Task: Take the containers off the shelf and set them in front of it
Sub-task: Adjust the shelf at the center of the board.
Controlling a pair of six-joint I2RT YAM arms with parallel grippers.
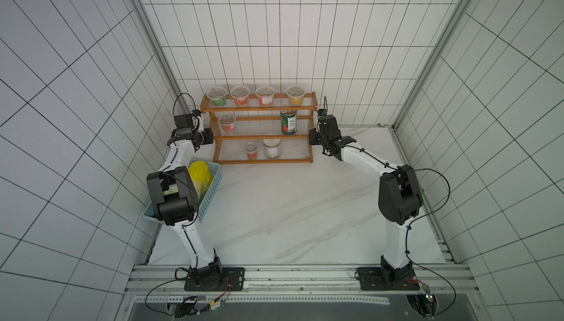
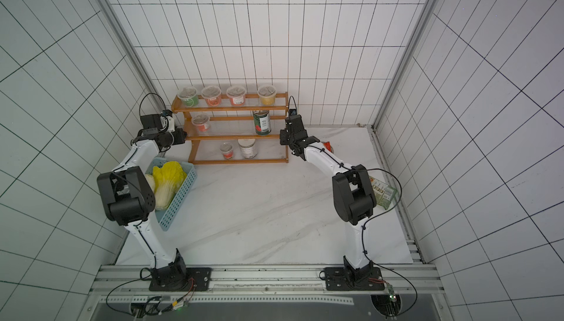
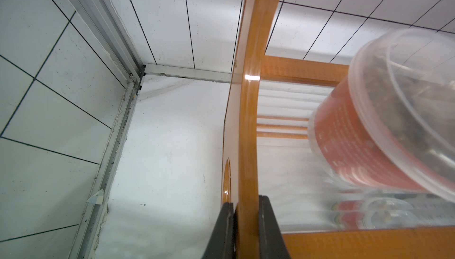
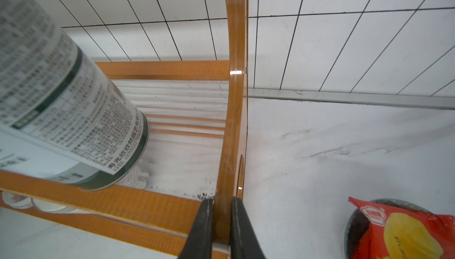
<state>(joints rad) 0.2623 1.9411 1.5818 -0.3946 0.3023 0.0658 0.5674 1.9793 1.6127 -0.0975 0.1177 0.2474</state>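
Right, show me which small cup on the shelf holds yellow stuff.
The yellow cup, at the end of the top tier of the shelf, just above the tin can. It alone has yellow contents; the rest hold red or green.

The tin can [image 4: 61, 112] is being cropped by the right wrist view's edge, its small print blurring; the red cup [image 3: 384, 132] is showing blurred and cropped at the left wrist; the left arm [image 1: 172, 194] is covering part of the basket [image 1: 210, 194].

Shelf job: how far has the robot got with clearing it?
Nothing is done yet: all six cups, the can and the jar sit on the shelf. In hand: left jaws and right jaws clamp its end posts. Remaining: moving all eight down.
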